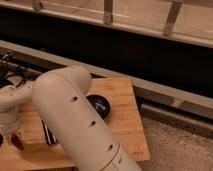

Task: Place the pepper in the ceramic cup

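Gripper (7, 136) hung low at the near-left edge of the bench (127, 131), with the pepper (17, 142) right beside it. Whether it gripped the pepper couldn't be told. Black bowl (101, 107) sat mid-bench.

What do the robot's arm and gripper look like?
The arm is a thick, rounded, cream-white tube with a row of small dark holes along it. The gripper, at the lower left above the board, has a cream-white wrist.
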